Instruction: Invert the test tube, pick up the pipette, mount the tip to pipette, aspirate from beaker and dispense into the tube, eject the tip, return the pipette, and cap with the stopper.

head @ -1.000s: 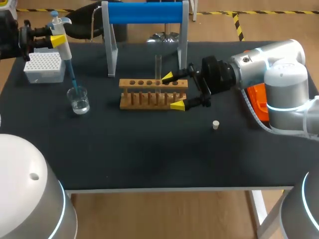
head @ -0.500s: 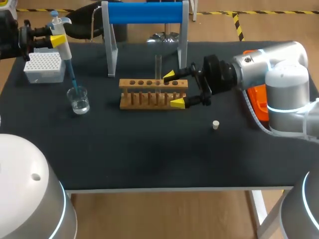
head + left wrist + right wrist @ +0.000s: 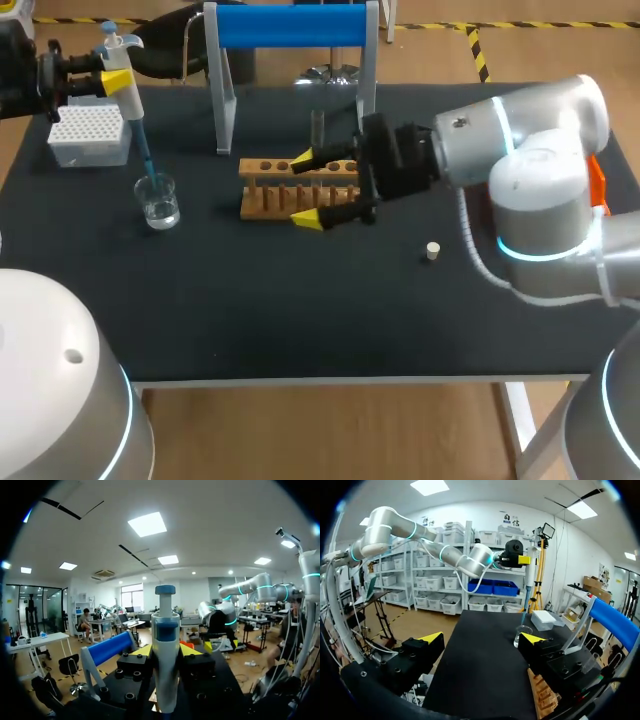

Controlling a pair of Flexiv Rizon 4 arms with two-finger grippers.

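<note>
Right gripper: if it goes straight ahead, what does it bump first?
Probably the beaker: the right wrist view shows it ahead of the right gripper, with only bare table before it. Height is unclear, so it could pass over.

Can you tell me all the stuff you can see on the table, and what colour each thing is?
table: one, black, under everything.
stand: one, blue bar on white legs, back middle.
rack: one, wooden, middle of the table.
test tube: one, clear, upright in the rack.
beaker: one, clear with liquid, left of the rack.
tip box: one, white, back left.
pipette: one, white and blue, tip down in the beaker.
stopper: one, white, right of the rack.
orange thing: one, mostly hidden behind the right arm.
left end effector: yellow tips, shut on the pipette.
right end effector: yellow tips, open, at the rack.
</note>
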